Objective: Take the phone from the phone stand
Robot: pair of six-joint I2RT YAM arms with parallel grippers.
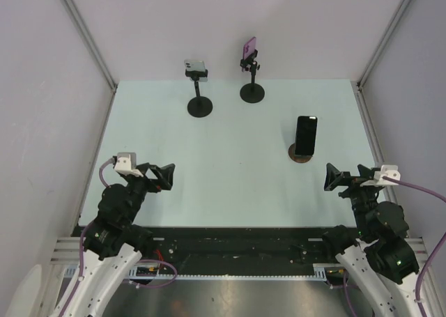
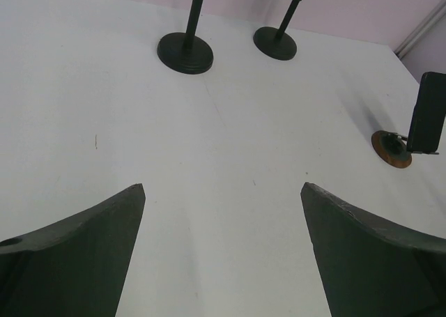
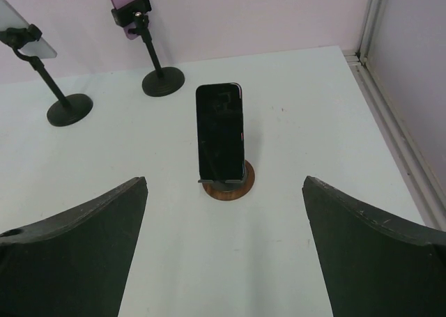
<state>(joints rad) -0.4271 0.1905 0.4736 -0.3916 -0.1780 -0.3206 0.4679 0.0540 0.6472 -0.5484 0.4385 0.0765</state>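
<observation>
A black phone (image 1: 305,135) stands upright on a small stand with a round wooden base (image 1: 300,155), right of the table's middle. In the right wrist view the phone (image 3: 220,129) and its base (image 3: 227,190) are straight ahead, between the fingers and beyond them. My right gripper (image 1: 333,178) is open and empty, a short way in front of the phone. My left gripper (image 1: 167,175) is open and empty at the near left. The phone (image 2: 428,111) shows at the far right of the left wrist view.
Two black pole stands with round bases are at the back. One holds a silver phone (image 1: 196,68), the other a purple phone (image 1: 249,49). White walls enclose the table, with a metal rail (image 1: 369,132) along the right edge.
</observation>
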